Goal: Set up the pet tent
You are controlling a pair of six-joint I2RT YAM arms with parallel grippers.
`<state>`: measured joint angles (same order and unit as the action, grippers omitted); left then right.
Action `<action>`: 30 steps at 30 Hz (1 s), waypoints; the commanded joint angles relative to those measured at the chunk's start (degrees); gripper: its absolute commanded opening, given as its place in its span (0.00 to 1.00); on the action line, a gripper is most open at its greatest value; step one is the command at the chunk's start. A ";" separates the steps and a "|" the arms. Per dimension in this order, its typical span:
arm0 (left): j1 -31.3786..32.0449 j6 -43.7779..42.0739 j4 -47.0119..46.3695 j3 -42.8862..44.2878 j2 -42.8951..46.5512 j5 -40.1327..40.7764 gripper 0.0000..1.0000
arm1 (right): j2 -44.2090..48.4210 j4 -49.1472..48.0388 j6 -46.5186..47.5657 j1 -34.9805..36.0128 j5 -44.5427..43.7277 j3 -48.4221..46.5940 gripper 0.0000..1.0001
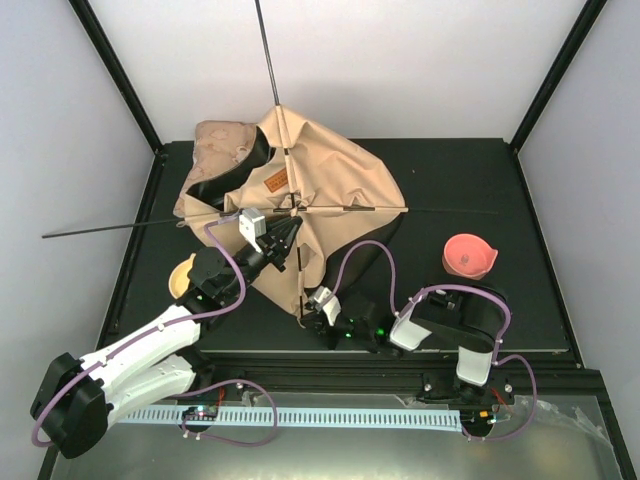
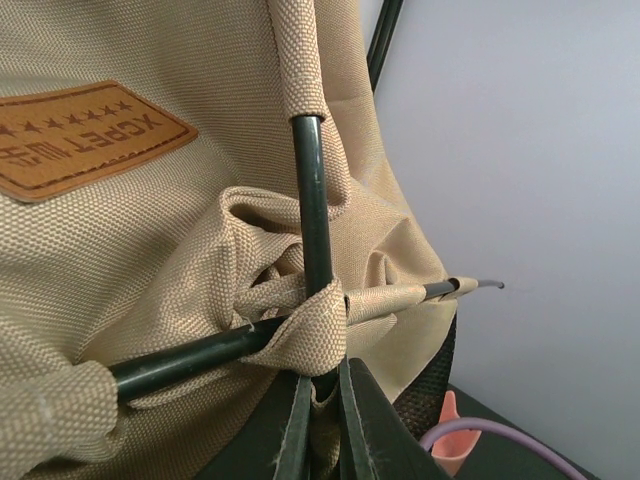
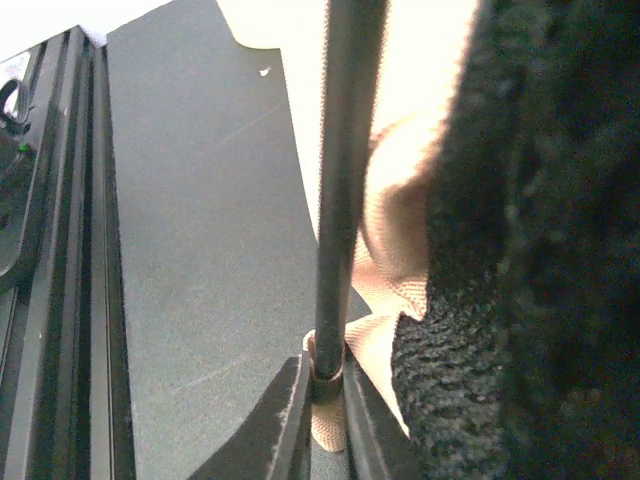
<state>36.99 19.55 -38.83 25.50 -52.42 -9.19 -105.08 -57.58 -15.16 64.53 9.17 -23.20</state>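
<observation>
Table (image 1: 480, 180): dark, carrying every item. Tent (image 1: 335, 175): tan, crumpled, partly raised, left of centre toward the far side. Poles (image 1: 268, 55): 2, black, crossing on top of the tent, ends jutting past the fabric. Left gripper (image 2: 322, 410): I see it closed on the tent where the poles cross. Right gripper (image 3: 325, 410): I see it closed on the tent at a pole's near end. Bowl (image 1: 469, 255): pink, well apart, right. Label (image 1: 276, 181): brown, beside the crossing.

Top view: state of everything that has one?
pet tent, partly raised, not standing
poles, threaded through sleeves, crossed, ends sticking out
left gripper, shut on pet tent at the pole crossing
right gripper, shut on pet tent at a pole end
pink bowl, upright, empty
yellow bowl, mostly hidden
</observation>
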 commanded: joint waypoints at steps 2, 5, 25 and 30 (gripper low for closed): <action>0.42 -0.17 -1.72 1.40 1.53 0.27 0.02 | -0.16 -1.65 1.26 0.12 -0.87 -0.78 0.07; 0.37 -0.41 -1.61 1.48 1.54 0.33 0.02 | 0.64 -1.93 1.44 0.18 -1.04 0.07 0.01; 0.39 -2.75 1.40 4.05 1.60 -0.71 0.02 | 22.08 0.10 4.17 0.00 -7.81 3.37 0.01; 0.71 -2.29 -4.58 0.00 -1.31 -2.60 0.02 | 12.45 -10.01 4.35 -0.50 -7.75 4.13 0.01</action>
<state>36.99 18.09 -41.95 29.10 -51.16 -7.97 -87.07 -51.53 -12.25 64.58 3.77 -17.72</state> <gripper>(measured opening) 0.074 0.031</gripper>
